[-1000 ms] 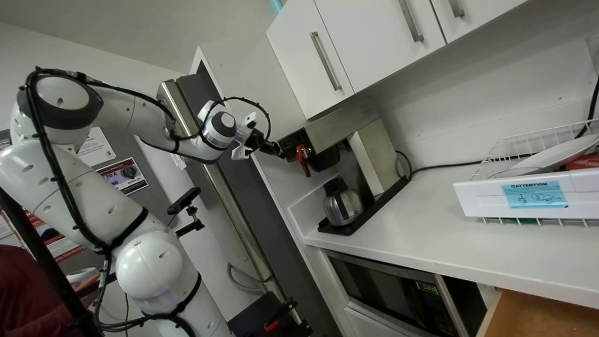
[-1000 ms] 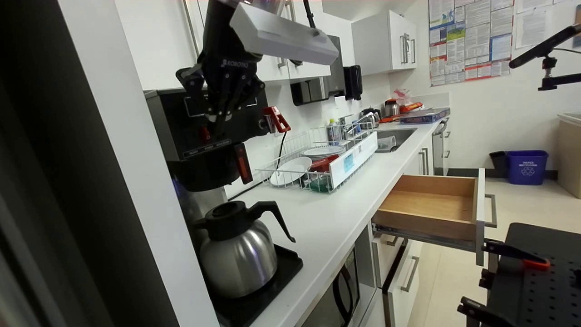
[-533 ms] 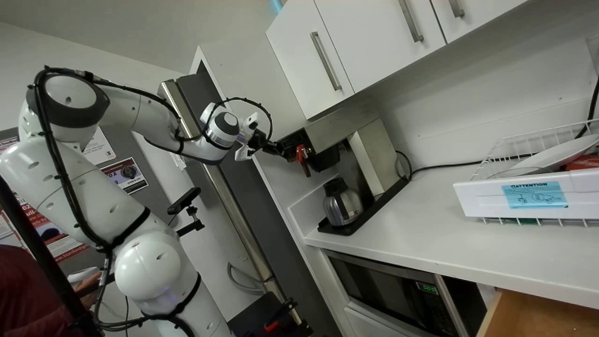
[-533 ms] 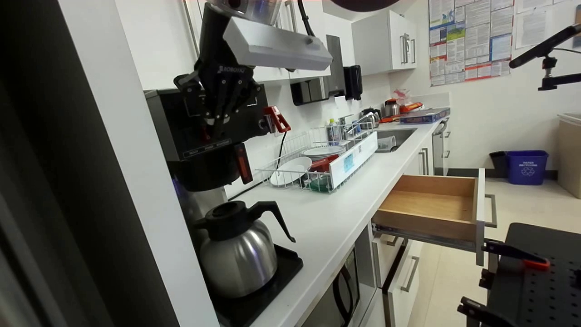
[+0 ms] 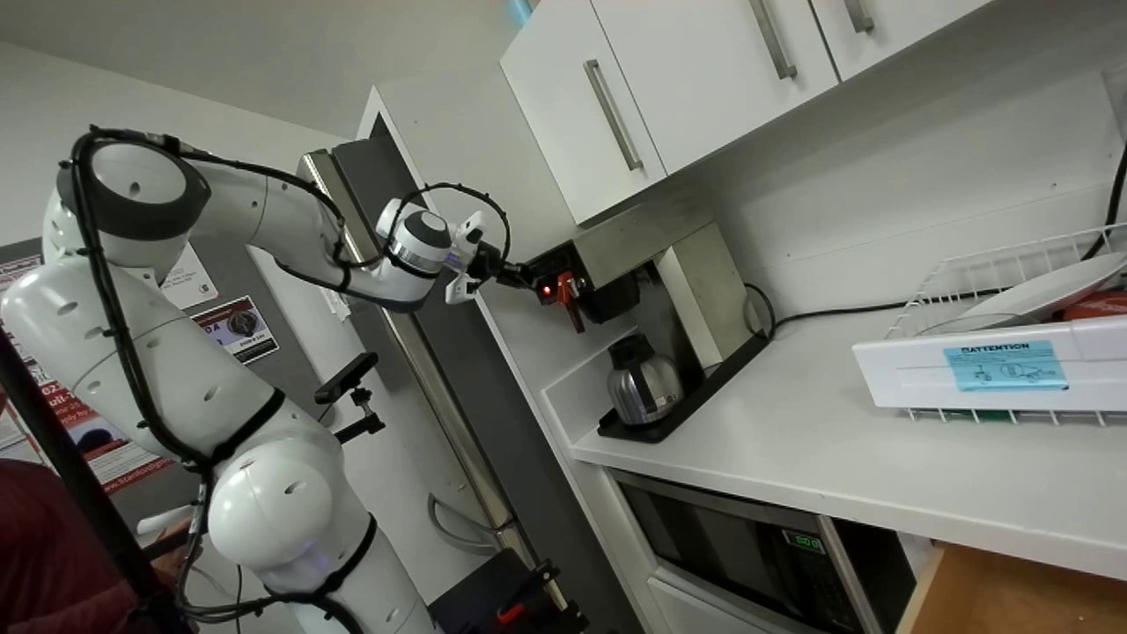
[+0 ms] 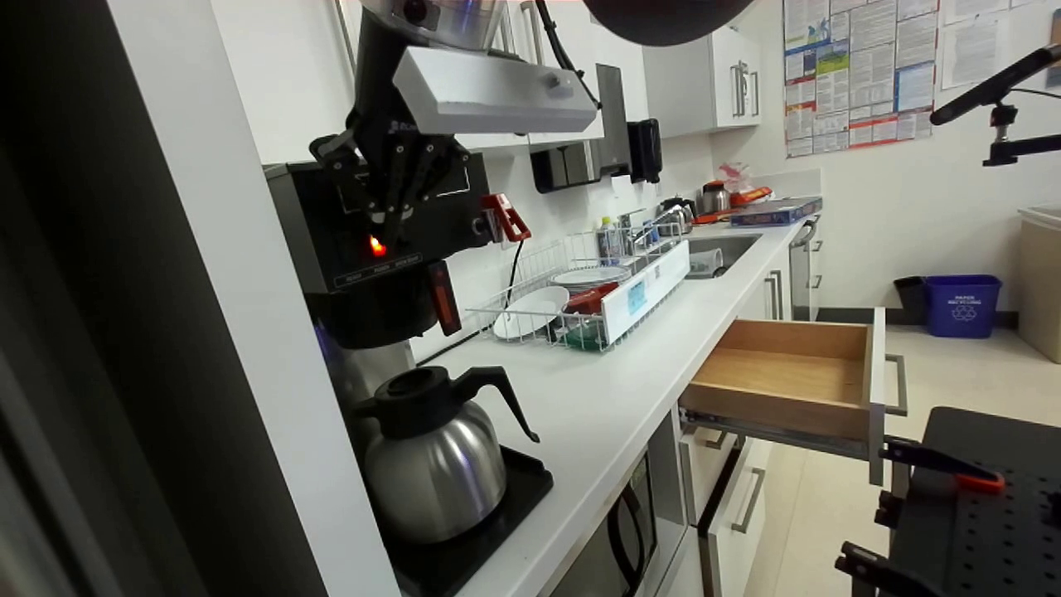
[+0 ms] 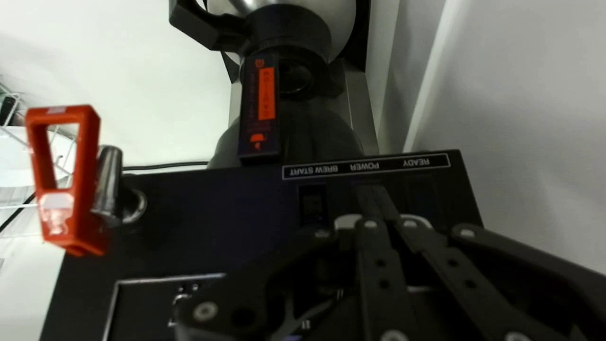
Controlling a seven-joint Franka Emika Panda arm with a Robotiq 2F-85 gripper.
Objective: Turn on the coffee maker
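The coffee maker has a steel upper body and a black front panel. A steel carafe with a black lid and handle stands on its base; it shows in both exterior views. A small red light glows on the panel in both exterior views. My gripper is shut, fingertips together and empty. In the wrist view its tips lie over the spot at the POWER label, covering it. The tips also meet the panel area in an exterior view; exact contact is unclear.
A red-handled tap sticks out of the panel's side. The brew basket's black handle hangs below. A white side wall stands close to the gripper. A dish rack stands along the counter, and a drawer is open.
The gripper has moved a little along the panel, fingers staying shut. The red light on the panel was dark in the earlier frames and now glows.
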